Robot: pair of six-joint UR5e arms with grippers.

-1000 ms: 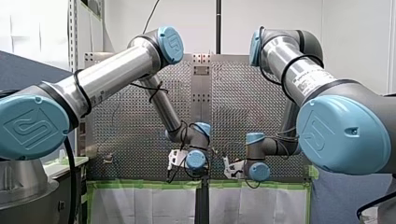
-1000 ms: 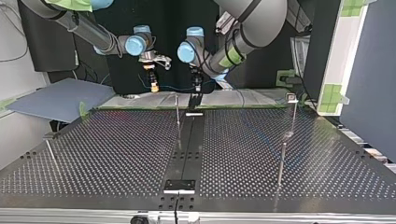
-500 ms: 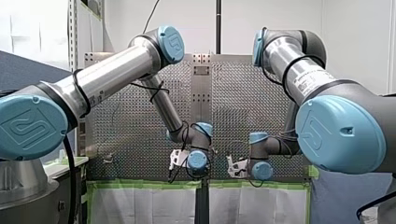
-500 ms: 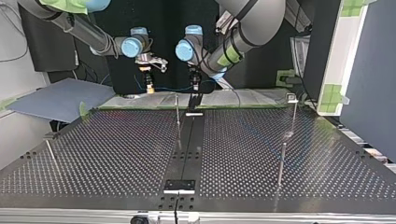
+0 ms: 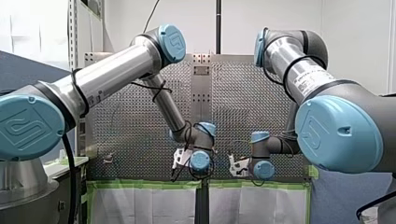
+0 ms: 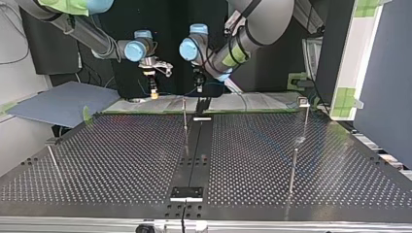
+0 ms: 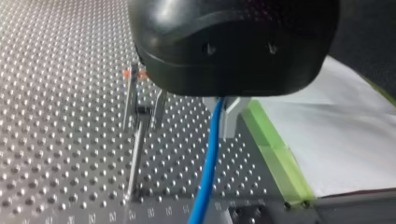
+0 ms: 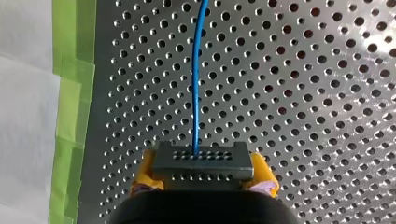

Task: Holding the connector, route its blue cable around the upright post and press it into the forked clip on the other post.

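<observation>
Spreading wide across the top view, the worktop (image 6: 121,160) offers plenty of room, yet both arms are bunched at its far edge. My right arm (image 6: 92,36) comes in at that view's left and my left arm (image 6: 243,39) at its right, their tools hanging close together above the far rim. Why there? My read is that the line is being carried up off the holes so it can swing round a post without snagging.

The right tool (image 6: 153,91) is clamped on the connector (image 8: 201,163), with a yellow pad on either side of it, and it looks like a firm hold. At the left tool (image 6: 198,86) the line runs up underneath, but whether it is pinched or only guided I cannot tell.

Posts next. The centre post (image 6: 185,119) stands just on the near side of the tools. The right post (image 6: 305,119) is far off to the right, well apart from them.

The cable (image 8: 196,74) runs straight ahead from the connector, above the holes, and is not round anything yet. In the left wrist view the clip (image 7: 142,109) sits beside the left tool with its prongs up and nothing in it, and the cable passes near it without touching.

As for edges, the green tape (image 8: 70,93) marks the rim just beside the right tool, so that side is tight. All the open room lies toward the near side.
</observation>
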